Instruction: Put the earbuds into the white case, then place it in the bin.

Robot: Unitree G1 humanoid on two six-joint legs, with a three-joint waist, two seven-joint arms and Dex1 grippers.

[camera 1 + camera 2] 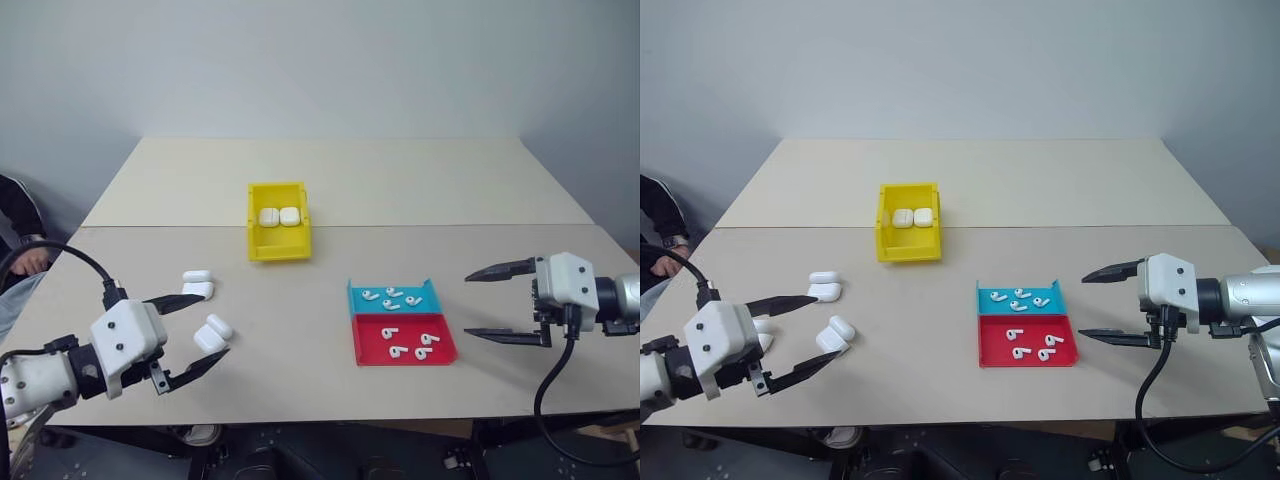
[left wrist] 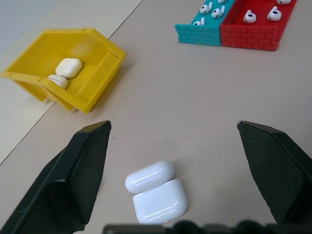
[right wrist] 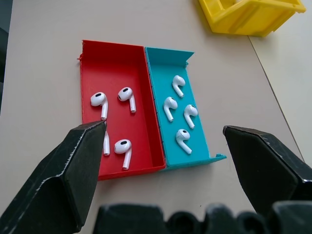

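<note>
Head views. The left gripper [image 1: 195, 330] stood with its jaws wide apart and empty at lower left, around an open white case [image 1: 212, 333] with its lid flipped back; a second open case [image 1: 198, 283] lay just above it. The right gripper [image 1: 501, 303] was likewise spread and empty at right, beside the teal tray [image 1: 389, 296] and red tray [image 1: 404, 341], each carrying four earbuds [image 1: 1016, 334]. The yellow bin [image 1: 278, 222] sat at centre, above both trays, with two closed cases inside.

Left wrist view. The open case [image 2: 156, 192] lay between the two black fingers [image 2: 73, 175], glossy and rounded, a shape likely to squirt out of a pinch or snap shut if squeezed on the lid.

Right wrist view. The earbuds [image 3: 126, 95] appeared as tiny glossy heads on short stalks, lying loose at differing angles. One red-tray bud lay partly hidden behind a finger [image 3: 66, 180]. Closely spaced buds risked a double pick or a flick over the low tray wall, and left and right buds could be mismatched with the case sockets.
</note>
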